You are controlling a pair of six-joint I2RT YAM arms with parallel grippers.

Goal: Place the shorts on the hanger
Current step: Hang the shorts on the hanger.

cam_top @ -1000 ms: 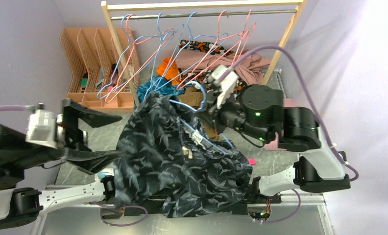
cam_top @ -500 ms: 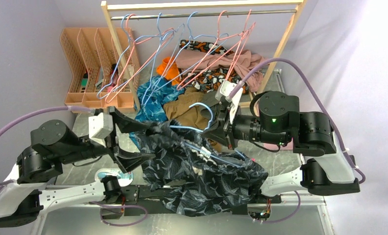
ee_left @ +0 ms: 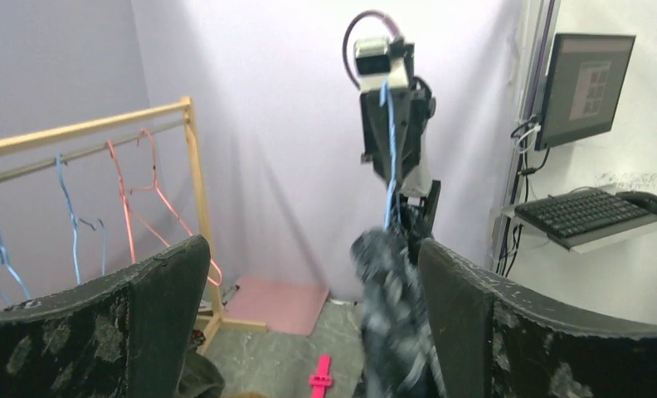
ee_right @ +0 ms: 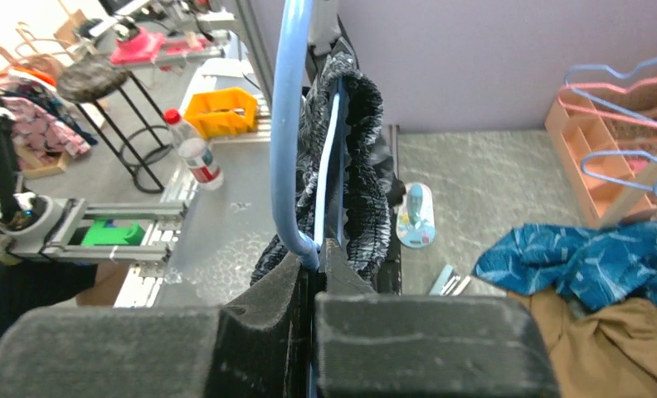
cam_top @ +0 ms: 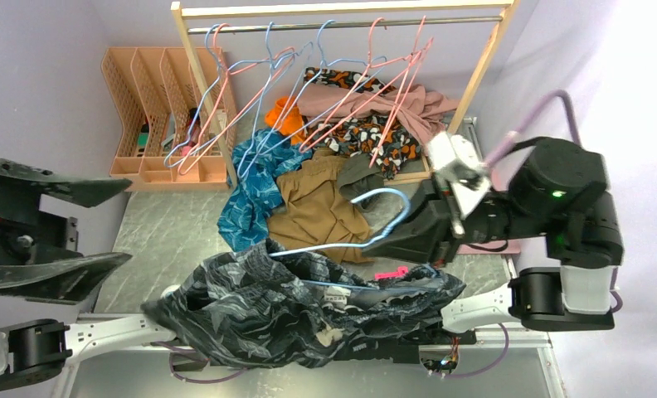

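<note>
The dark leaf-print shorts [cam_top: 309,313] hang bunched on the light-blue wire hanger [cam_top: 373,217] near the table's front edge. My right gripper [cam_top: 385,243] is shut on the hanger just below its hook. In the right wrist view the pads [ee_right: 259,303] pinch the blue wire [ee_right: 287,124], and the shorts [ee_right: 362,166] drape over it. My left gripper [cam_top: 128,222] is wide open and empty at the far left, apart from the shorts. In the left wrist view the shorts [ee_left: 391,307] hang blurred under the hanger [ee_left: 387,178], beyond the fingers [ee_left: 155,315].
A wooden rack [cam_top: 342,12] with pink and blue hangers stands at the back. A peach file organiser [cam_top: 155,108] is at back left. A teal garment [cam_top: 255,186], a brown garment [cam_top: 321,203] and other clothes lie mid-table. A pink clip [cam_top: 389,272] lies by the shorts.
My left gripper has pulled back to the far left, away from the shorts. My right gripper has carried the hanger right and higher. The shorts have slumped toward the front edge.
</note>
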